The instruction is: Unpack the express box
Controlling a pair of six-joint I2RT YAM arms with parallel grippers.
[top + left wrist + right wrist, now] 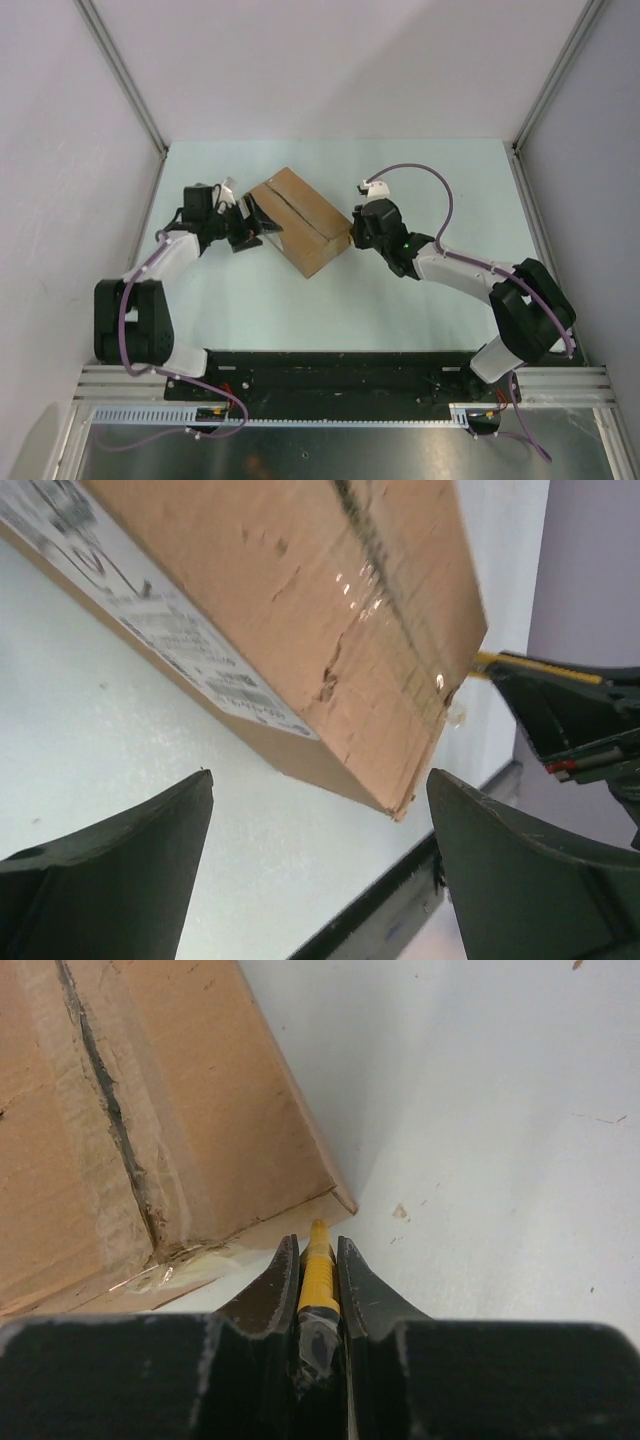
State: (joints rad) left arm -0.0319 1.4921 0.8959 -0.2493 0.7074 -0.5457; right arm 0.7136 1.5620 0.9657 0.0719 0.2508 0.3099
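Note:
The express box [300,222], a brown carton with its top flaps down, lies at an angle in the middle of the table. Its centre seam [108,1110] shows dark under ragged clear tape. A white label [150,620] covers one long side. My left gripper [256,226] stands open at the box's left end, fingers [120,870] wide apart, with nothing between them and the box corner [400,805] just ahead. My right gripper [356,230] is at the box's right corner, shut on a yellow utility knife [318,1265] whose tip points at the box's lower edge.
The pale green table [430,190] is enclosed by grey walls on three sides. A black rail [340,365] runs along the near edge, where both arm bases stand. Small cardboard crumbs [400,1211] lie on the table by the right corner.

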